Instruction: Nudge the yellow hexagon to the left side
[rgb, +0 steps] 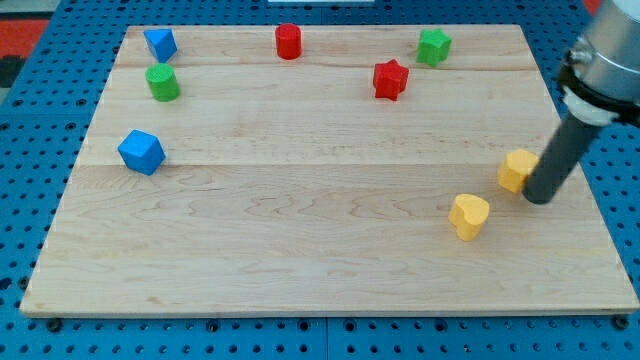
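Observation:
The yellow hexagon (517, 170) lies on the wooden board (320, 230) near the view's right edge. My tip (539, 198) rests on the board right beside it, touching or almost touching its right side. A yellow heart-shaped block (468, 215) lies just to the lower left of the hexagon.
A red star block (390, 79) and a green star block (433, 46) sit at the upper right. A red cylinder (288, 41) is at the top middle. A blue block (160, 43), a green cylinder (163, 82) and a blue cube (141, 152) are at the left.

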